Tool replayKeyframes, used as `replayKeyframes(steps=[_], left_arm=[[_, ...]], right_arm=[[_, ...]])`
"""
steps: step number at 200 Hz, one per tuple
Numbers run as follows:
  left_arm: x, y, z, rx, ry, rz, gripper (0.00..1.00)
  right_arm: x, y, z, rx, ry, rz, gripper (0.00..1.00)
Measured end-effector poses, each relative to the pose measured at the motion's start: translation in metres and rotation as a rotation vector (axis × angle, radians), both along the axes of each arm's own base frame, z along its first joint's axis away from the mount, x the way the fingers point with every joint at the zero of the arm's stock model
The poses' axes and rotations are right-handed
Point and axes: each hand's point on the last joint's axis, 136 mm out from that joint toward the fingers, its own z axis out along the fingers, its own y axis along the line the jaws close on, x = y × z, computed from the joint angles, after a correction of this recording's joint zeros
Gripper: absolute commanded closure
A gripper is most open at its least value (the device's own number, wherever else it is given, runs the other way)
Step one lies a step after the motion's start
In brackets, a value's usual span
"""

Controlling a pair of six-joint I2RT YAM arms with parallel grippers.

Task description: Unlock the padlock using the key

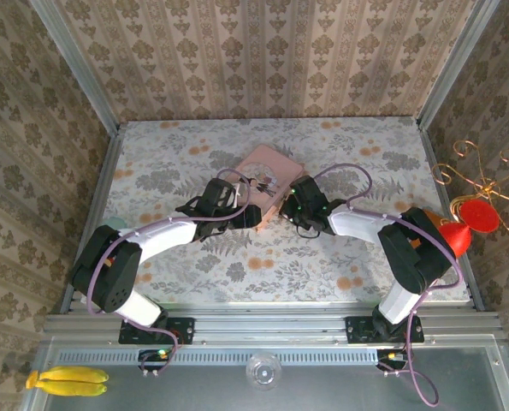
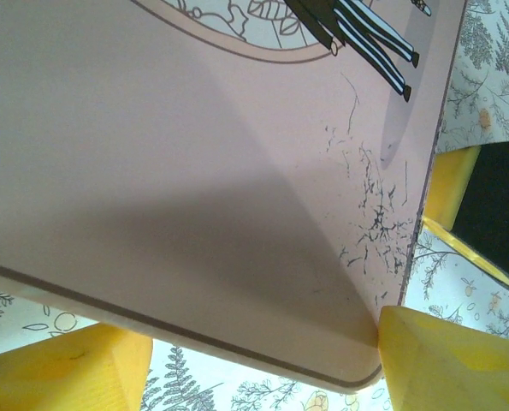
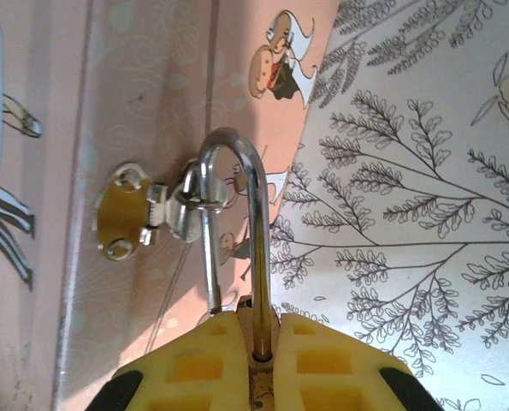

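Note:
A pink tin lies mid-table. Its near corner sits between my left gripper's yellow fingers, and both fingers touch its edges. On the tin's side a brass hasp carries the padlock's silvery shackle, which is hooked through the staple. My right gripper is shut on the padlock's brass body, and just a sliver of that body shows between the fingertips. I cannot tell whether the shackle's short leg is seated. The key is out of view. The right gripper stands at the tin's right side.
Patterned walls close in the table at the back and on both sides. A red cone and a gold wire ornament hang beyond the right edge. Bananas lie off the table at the near left.

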Motion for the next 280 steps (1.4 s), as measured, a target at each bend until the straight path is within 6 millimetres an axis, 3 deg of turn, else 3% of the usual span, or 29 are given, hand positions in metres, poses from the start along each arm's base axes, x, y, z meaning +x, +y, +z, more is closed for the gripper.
replayKeyframes(steps=[208, 280], left_arm=[[-0.004, -0.007, -0.001, -0.008, 0.005, -0.011, 0.3], [-0.004, -0.008, -0.001, -0.012, 0.005, -0.014, 0.3]], right_arm=[[0.011, -0.017, 0.004, -0.026, 0.026, 0.033, 1.0], [0.007, -0.023, -0.005, -0.122, -0.018, 0.148, 1.0]])
